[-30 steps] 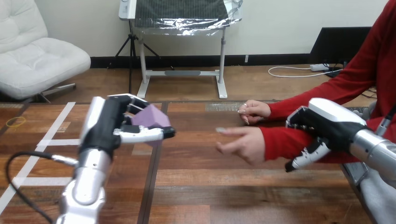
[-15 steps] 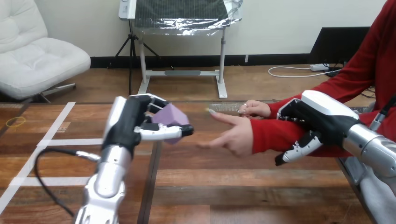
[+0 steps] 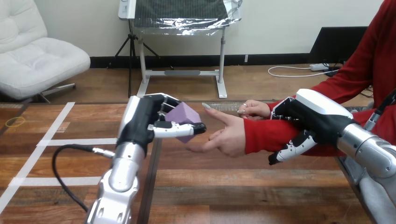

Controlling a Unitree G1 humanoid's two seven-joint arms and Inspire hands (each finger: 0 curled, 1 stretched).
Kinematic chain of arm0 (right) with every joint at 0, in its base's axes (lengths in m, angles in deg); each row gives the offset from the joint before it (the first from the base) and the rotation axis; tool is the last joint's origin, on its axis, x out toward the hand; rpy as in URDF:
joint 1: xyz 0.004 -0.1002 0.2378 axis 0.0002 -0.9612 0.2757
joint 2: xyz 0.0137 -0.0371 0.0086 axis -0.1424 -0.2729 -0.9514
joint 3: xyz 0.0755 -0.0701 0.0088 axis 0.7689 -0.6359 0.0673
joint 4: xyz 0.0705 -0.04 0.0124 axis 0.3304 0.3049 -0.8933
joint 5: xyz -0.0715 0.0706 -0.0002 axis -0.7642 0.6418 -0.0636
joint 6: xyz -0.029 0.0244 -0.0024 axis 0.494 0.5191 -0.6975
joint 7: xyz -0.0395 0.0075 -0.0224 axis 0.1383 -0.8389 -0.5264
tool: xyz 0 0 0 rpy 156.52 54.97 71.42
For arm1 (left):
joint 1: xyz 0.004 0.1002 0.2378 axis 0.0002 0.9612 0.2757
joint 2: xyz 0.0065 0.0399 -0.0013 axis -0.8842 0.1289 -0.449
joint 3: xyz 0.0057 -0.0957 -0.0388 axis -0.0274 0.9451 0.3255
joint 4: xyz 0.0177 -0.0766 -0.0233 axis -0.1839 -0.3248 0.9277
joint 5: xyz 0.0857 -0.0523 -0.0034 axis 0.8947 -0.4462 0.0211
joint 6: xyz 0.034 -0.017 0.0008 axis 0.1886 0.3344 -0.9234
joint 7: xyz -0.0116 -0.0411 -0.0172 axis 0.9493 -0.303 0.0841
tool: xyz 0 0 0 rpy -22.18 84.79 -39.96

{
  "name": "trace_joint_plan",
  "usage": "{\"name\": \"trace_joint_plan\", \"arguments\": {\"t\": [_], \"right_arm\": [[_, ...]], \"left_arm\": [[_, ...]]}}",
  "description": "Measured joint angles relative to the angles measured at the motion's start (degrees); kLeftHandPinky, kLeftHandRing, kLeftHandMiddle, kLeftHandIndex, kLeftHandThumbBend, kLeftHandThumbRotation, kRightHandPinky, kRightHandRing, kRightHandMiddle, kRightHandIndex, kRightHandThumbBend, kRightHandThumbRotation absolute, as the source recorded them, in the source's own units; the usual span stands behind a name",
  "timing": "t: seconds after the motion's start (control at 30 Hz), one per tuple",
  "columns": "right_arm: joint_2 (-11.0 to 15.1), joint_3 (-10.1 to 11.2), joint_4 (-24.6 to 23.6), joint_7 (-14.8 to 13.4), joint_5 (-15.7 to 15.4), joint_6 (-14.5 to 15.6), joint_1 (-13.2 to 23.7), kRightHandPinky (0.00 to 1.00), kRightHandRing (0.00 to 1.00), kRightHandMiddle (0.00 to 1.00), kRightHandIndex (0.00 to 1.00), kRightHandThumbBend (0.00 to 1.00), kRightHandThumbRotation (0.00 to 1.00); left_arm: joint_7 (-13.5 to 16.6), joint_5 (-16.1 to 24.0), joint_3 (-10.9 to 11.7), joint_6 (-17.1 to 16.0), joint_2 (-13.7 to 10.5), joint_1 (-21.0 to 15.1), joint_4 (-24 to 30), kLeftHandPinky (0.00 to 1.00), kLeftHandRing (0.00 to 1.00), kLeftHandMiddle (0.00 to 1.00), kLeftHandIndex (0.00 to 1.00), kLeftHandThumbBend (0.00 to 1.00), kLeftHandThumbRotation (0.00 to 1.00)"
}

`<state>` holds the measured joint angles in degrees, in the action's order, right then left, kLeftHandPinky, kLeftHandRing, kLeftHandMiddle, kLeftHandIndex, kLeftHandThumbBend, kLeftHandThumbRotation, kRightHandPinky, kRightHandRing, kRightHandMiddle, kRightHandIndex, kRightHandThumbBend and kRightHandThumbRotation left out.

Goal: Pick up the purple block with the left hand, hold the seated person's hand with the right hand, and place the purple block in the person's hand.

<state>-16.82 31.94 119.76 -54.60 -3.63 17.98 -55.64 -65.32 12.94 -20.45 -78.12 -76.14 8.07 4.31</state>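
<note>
My left hand [image 3: 148, 122] is raised over the table's middle, its fingers and thumb curled round the purple block [image 3: 181, 115]. The block hangs just left of the person's hand [image 3: 225, 135], which is held open above the table with its palm turned towards the block; a narrow gap separates them. My right hand [image 3: 312, 119] wraps the person's red-sleeved forearm [image 3: 264, 135], fingers over the top and thumb [image 3: 288, 150] underneath. A second hand of the person [image 3: 254, 108] rests on the table behind.
White tape lines [image 3: 79, 141] cross the wooden table [image 3: 243, 186] at the left. A yellow rubber band [image 3: 16, 122] lies near the far left edge. A black cable [image 3: 63, 156] loops beside my left forearm.
My left hand has carried the purple block rightward, close to the person's hand. The person's hand has lifted and opened towards it. My right hand has shifted left with the forearm.
</note>
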Motion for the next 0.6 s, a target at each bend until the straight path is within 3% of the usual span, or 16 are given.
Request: {"name": "trace_joint_plan", "arguments": {"t": [0.6], "right_arm": [[-0.9, 0.6, -2.9, 0.1, 0.0, 1.2, -1.1, 0.26, 0.30, 0.35, 0.36, 0.87, 0.07]], "left_arm": [[1.0, -0.2, -0.6, -0.3, 2.6, -3.8, -5.9, 0.41, 0.43, 0.44, 0.42, 0.86, 0.00]]}}
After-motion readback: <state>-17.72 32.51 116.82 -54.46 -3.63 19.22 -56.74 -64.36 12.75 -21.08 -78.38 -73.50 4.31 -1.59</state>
